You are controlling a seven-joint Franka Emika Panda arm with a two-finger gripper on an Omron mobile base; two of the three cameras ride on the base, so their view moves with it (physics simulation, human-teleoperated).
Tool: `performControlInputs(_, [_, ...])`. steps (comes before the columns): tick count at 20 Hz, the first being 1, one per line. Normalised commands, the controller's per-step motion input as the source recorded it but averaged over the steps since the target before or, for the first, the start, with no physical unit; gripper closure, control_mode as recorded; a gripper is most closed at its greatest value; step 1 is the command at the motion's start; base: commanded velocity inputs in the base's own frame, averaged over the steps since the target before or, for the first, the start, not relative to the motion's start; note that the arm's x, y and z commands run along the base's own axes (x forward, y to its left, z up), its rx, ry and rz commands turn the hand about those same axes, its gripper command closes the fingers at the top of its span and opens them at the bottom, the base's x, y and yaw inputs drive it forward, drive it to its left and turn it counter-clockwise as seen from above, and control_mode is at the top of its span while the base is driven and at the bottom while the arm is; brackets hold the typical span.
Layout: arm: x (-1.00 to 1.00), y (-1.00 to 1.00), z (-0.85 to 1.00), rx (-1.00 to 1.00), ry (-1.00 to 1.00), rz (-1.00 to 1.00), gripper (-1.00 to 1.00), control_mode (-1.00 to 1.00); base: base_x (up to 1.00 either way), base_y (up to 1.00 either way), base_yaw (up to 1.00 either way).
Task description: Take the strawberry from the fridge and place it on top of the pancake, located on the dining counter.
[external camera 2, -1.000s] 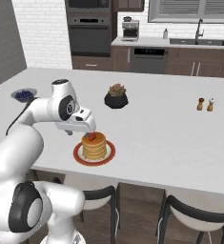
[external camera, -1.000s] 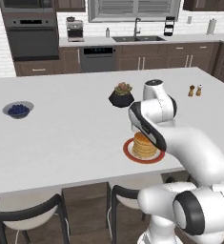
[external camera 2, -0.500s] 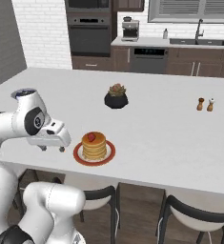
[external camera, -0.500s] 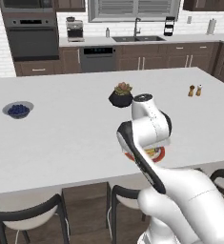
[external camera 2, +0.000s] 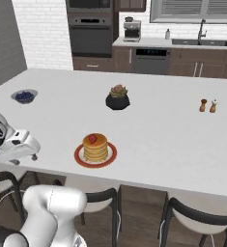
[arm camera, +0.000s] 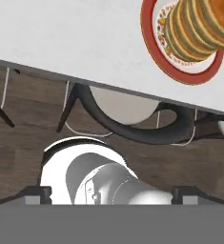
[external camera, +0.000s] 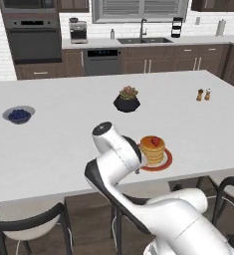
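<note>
The strawberry (external camera 2: 92, 139) lies on top of the pancake (external camera 2: 95, 148), a golden stack on a red-rimmed plate (external camera 2: 79, 157) near the front edge of the white dining counter (external camera 2: 158, 130). The left base view shows the same strawberry (external camera: 156, 141) on the pancake (external camera: 151, 149), partly behind my folded arm. My gripper (external camera 2: 28, 151) hangs left of the plate, off the counter's near edge, with nothing in it. In the hand view its fingertips (arm camera: 37, 193) stand far apart, so my gripper (arm camera: 111, 193) is open, and the pancake (arm camera: 204, 28) sits at the upper right. A tall grey panel (external camera 2: 4, 43) stands far left; I cannot tell whether it is the fridge.
On the counter stand a dark pot with a succulent (external camera: 127, 99), a bowl of blueberries (external camera: 19, 114) and two small shakers (external camera: 204, 94). Dark chairs (external camera 2: 192, 217) line the near side, one of them under the edge (arm camera: 132, 119). Oven, sink and brown cabinets stand behind.
My arm has swung back from over the pancake to the left and down past the counter's near edge. The strawberry stays on the stack.
</note>
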Motion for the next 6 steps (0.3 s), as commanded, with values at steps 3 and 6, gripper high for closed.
performControlInputs(3, [0.0,0.92,-0.19,-0.19,0.03,0.18,-1.0,-1.0,0.0,0.0,0.0])
performControlInputs(6, [0.09,0.83,-0.24,-0.16,0.15,0.1,-1.0,-1.0,0.0,0.0,0.0])
